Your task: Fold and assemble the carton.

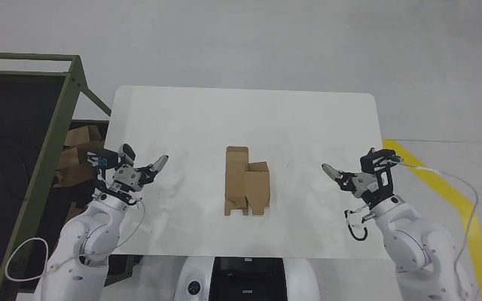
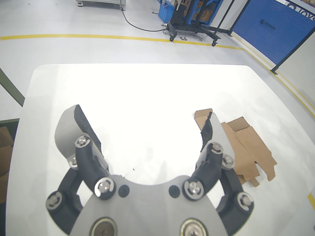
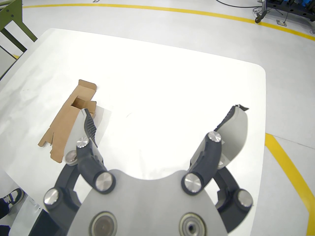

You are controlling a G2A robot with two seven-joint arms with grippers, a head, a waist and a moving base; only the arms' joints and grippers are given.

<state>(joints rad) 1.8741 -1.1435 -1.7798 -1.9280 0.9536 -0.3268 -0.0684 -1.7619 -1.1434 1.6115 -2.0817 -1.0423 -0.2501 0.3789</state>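
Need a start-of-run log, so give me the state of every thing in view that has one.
carton: lying collapsed, not yet assembled, untouched.
left gripper: open, empty.
right gripper: open, empty.

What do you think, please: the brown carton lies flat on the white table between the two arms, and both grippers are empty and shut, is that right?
Not quite: the left gripper and the right gripper are open, not shut, as each wrist view shows. They are empty, and the carton does lie flat on the white table between the arms.
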